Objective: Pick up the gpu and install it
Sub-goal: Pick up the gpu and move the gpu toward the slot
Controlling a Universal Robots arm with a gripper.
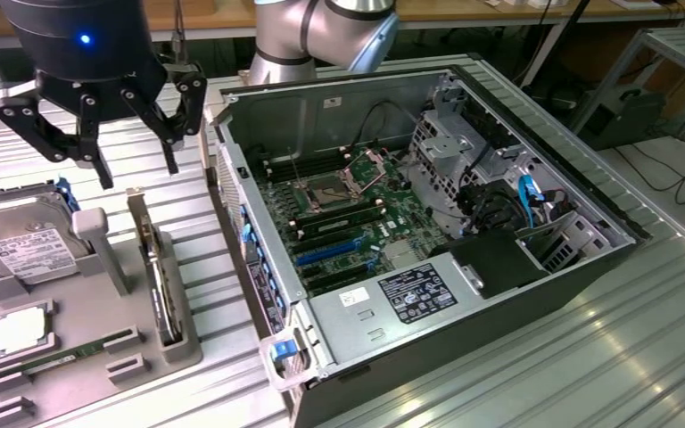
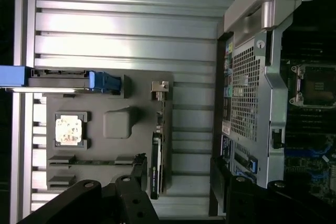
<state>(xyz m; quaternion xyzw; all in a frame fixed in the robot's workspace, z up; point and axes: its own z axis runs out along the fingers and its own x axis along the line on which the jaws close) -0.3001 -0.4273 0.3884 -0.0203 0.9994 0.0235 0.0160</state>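
The claw (image 1: 128, 153) hangs wide open and empty above the grey tray (image 1: 104, 308), touching nothing. Below it, the graphics card (image 1: 152, 267) stands on edge in a slot along the side of the tray nearest the computer case (image 1: 318, 116). It looks stiff, fairly light and fragile. I judge the best hold is across its flat faces near the upper edge.

The gpu (image 1: 154, 263) on edge in the tray (image 1: 122, 308), between the hard drive (image 1: 28, 250) and the computer case (image 1: 318, 111)
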